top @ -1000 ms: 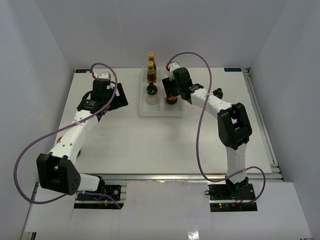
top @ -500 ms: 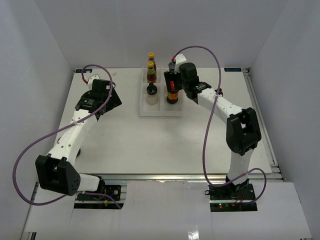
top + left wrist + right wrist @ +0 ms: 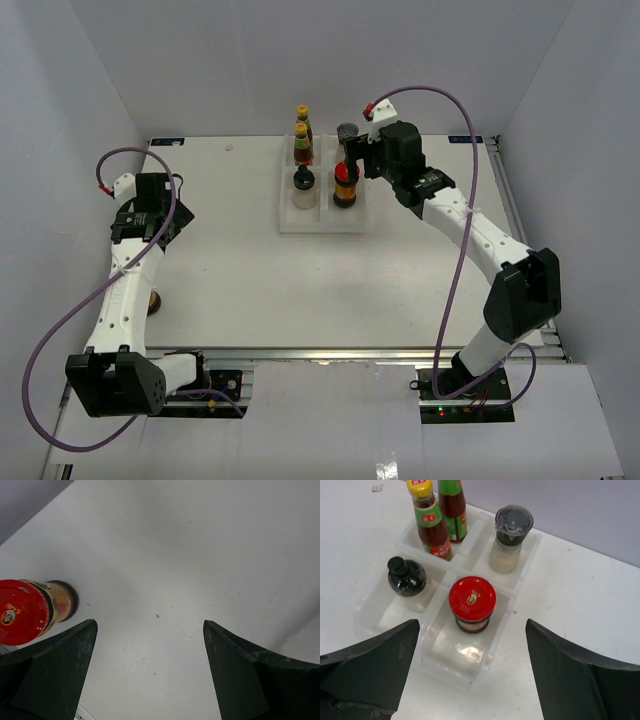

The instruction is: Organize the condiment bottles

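Note:
A white divided tray [image 3: 322, 222] holds two slim red sauce bottles [image 3: 302, 133] in its far left compartment. A black-capped shaker [image 3: 304, 181] stands near left, a grey-lidded shaker [image 3: 509, 537] far right and a red-lidded jar [image 3: 472, 601] near right. My right gripper [image 3: 472, 624] hovers open above that jar and touches nothing. A second red-lidded jar [image 3: 27, 611] stands on the table, nearer the front edge than my open left gripper [image 3: 149, 625]. In the top view this jar [image 3: 152, 300] peeks out beside the left arm.
White walls close in the table on the left, right and back. A metal rail [image 3: 525, 240] runs along the right edge. Purple cables loop over both arms. My left gripper [image 3: 148, 215] is near the left wall, my right gripper [image 3: 358, 160] over the tray's right side.
The right gripper opened, left the red-lidded jar in the tray's near right compartment and drew up and back. The left arm swung from near the tray to the table's left side.

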### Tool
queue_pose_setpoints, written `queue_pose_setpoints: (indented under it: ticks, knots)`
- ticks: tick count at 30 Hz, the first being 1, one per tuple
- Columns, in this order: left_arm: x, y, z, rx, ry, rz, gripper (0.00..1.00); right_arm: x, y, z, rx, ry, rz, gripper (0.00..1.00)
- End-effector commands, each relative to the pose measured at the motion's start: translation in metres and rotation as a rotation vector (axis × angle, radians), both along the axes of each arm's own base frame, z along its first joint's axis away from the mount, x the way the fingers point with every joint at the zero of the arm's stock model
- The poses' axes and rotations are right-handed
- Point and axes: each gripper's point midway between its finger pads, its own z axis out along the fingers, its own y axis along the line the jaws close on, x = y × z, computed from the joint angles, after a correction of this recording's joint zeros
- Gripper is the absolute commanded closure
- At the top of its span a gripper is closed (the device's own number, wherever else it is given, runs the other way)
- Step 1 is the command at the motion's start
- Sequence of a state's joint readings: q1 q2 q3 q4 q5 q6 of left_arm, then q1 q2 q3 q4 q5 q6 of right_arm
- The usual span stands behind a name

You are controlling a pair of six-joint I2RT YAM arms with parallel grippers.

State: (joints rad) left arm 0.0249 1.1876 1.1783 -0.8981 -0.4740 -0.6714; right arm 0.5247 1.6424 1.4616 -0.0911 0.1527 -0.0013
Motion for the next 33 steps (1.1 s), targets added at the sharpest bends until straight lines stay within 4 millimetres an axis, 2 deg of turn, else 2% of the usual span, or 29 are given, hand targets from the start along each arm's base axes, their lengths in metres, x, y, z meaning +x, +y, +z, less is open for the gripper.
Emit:
queue_pose_setpoints:
  ticks: [1, 4, 10, 16, 24, 31, 33]
  knots:
    - [-0.022, 0.030, -0.012, -0.046, 0.038, 0.097, 0.02, -0.024, -0.010, 0.011, 0.045, -0.001, 0.004, 0.07]
    - [-0.036, 0.038, -0.026, -0.087, 0.092, 0.138, 0.02, -0.037, -0.013, 0.008, 0.045, 0.021, 0.025, 0.07]
    - [-0.060, 0.044, -0.021, -0.082, 0.081, 0.231, 0.02, -0.053, -0.020, 0.014, 0.046, 0.017, 0.034, 0.07]
    - [-0.078, 0.052, -0.031, -0.063, 0.127, 0.289, 0.02, -0.062, -0.023, 0.022, 0.061, 0.003, 0.038, 0.07]
    - [-0.087, 0.070, -0.004, 0.014, 0.069, 0.363, 0.02, -0.067, -0.027, 0.026, 0.063, -0.020, 0.036, 0.07]
    - [-0.100, 0.098, -0.006, 0.014, 0.065, 0.416, 0.02, -0.068, -0.029, 0.025, 0.059, -0.021, 0.038, 0.07]
    - [-0.099, 0.097, -0.014, 0.000, 0.080, 0.408, 0.02, -0.068, -0.028, 0.024, 0.057, -0.021, 0.039, 0.07]
